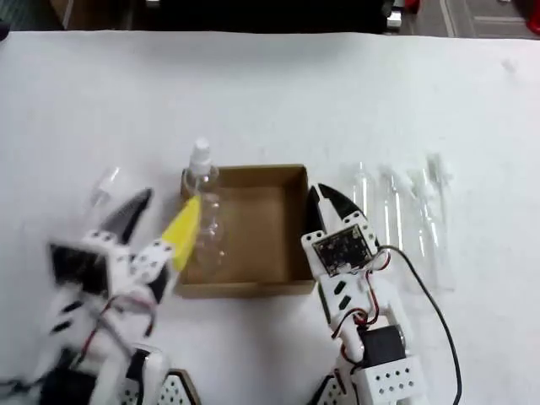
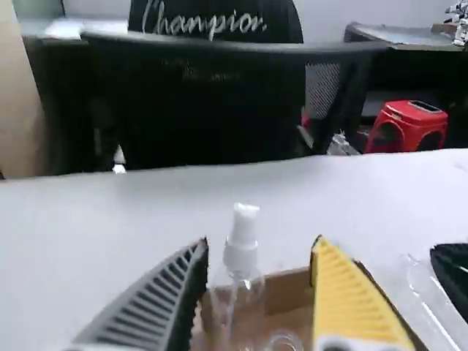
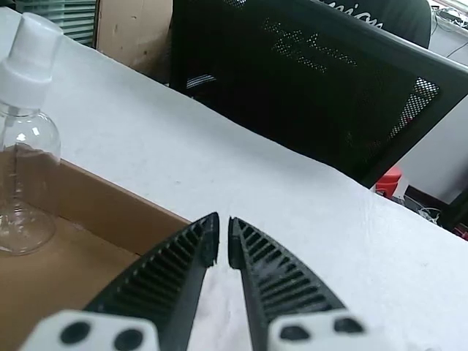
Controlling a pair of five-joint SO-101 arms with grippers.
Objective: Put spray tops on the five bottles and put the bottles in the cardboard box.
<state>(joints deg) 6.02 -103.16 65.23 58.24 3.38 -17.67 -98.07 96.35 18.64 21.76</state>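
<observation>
The cardboard box (image 1: 283,221) sits at mid-table. A clear bottle with a white spray top (image 1: 201,169) stands upright in its far left corner, also seen as the bottle (image 2: 238,267) and the bottle (image 3: 22,161). My left gripper (image 1: 156,221) is open at the box's left wall, yellow finger (image 1: 181,229) over the wall, black finger (image 1: 128,215) outside. In the left wrist view the left gripper (image 2: 259,252) frames the bottle, which stands beyond the fingertips. My right gripper (image 1: 325,201) is shut and empty at the box's right wall; it appears as the right gripper (image 3: 223,228) beside the box wall (image 3: 110,208).
Several white spray tops in clear wrapping (image 1: 396,215) lie side by side on the table right of the box. Another clear bottle (image 1: 105,187) lies left of the box. A black mesh chair (image 2: 212,95) stands beyond the table's far edge.
</observation>
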